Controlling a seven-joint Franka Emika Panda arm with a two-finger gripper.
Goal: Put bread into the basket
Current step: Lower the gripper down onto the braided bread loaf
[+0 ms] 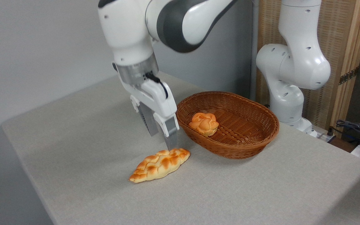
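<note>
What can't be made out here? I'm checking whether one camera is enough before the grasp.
- Gripper: the near finger overlaps the far one, so the gap over the braided loaf is unclear.
- Wicker basket: its near wall hides part of the floor.
- Small bun: its underside is hidden.
- Cables: cut off by the right edge.

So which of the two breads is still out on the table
The long braided loaf, lying on the table just below the gripper. The small round bun already sits inside the basket.
</note>
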